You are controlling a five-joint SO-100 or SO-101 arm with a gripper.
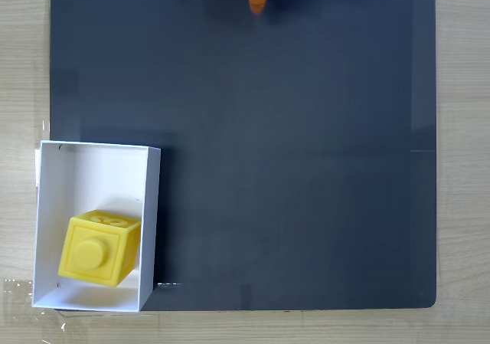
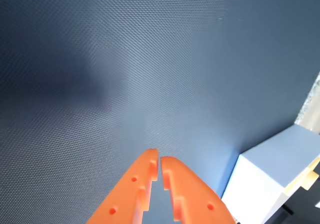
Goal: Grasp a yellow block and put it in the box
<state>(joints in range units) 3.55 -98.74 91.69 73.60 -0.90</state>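
With the block (image 1: pixel 99 247) already lying in the box (image 1: pixel 147 206) at seven o'clock and the gripper (image 2: pixel 159 160) pinched together on nothing at twelve, little could go wrong save a stray sweep nudging the box.

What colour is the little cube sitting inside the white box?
Bright yellow. The yellow block shows best in the fixed view, inside the box.

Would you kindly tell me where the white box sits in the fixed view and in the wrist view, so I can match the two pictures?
Fixed view: the box sits at lower left, overlapping the dark mat's left edge, with the yellow block inside.
Wrist view: the box shows at lower right, outer walls and a bit of the yellow block, right of the gripper.
Shared landmark: the dark mat beneath both.
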